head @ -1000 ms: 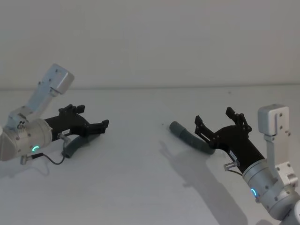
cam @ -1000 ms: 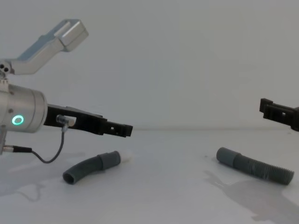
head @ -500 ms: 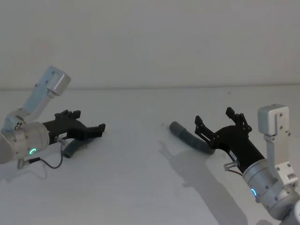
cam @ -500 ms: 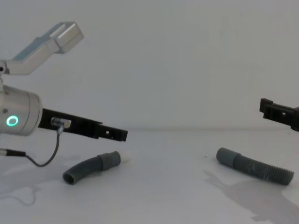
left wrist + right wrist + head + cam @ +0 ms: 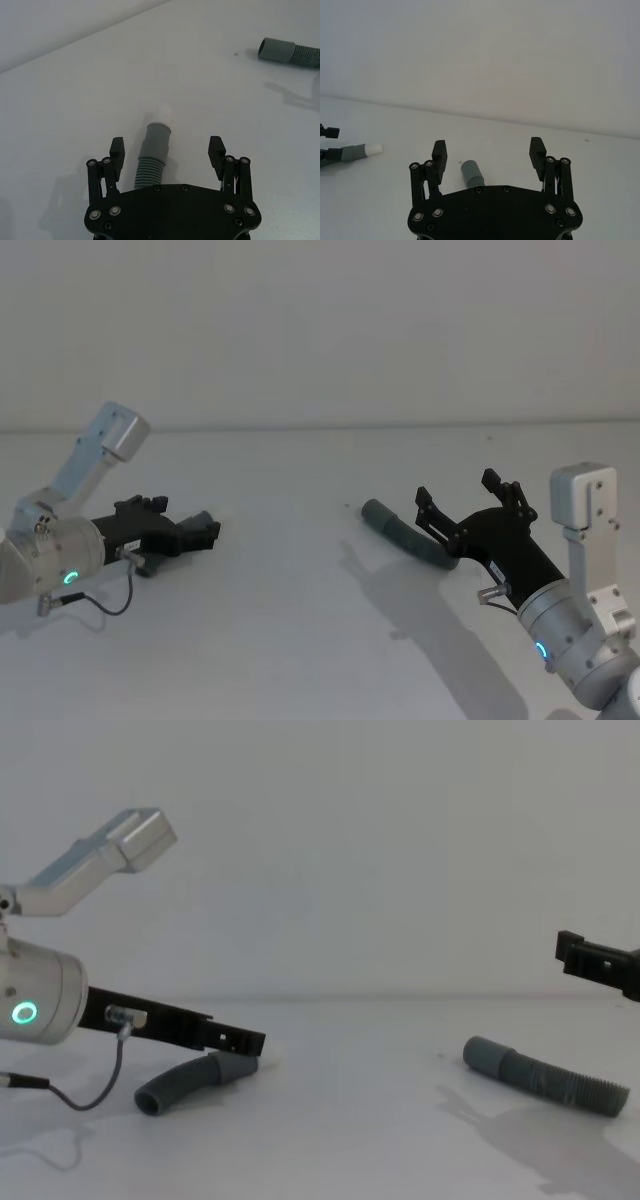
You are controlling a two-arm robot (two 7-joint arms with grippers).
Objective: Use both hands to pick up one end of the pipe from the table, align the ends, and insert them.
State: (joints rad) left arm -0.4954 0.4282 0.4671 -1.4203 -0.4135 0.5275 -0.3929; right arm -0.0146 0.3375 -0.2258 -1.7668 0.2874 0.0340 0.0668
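Two pieces of pipe lie flat on the worktop (image 5: 300, 640), well apart, so none of the real work is done yet: neither piece is gripped, lifted, lined up or joined. The left end effector (image 5: 167, 150) is the closer to a grasp. It sits low over the left piece (image 5: 149, 170), spread wide, with one jaw on each side of the cuff (image 5: 156, 140). As far as the wrist view shows, it touches neither side. The white tip (image 5: 163, 110) points away from it, out toward the middle of the worktop. The right end effector (image 5: 460, 492) is spread too and holds nothing. In the chest view it enters at the right edge, well above the right piece (image 5: 545, 1078), whose socket cuff (image 5: 486, 1055) faces roughly toward the left piece. In the head view it hangs over the ribbed tail of that piece, not the cuff end. By my reading the task is at its first step, the approach, with the left side nearly ready and the right side behind it. What is left is most of the job. The left must pinch its piece. The right must come down, straddle its piece and pinch it. Both pieces must then be raised, the two cuffs turned to face each other on one line, and the white tip pushed into the socket.
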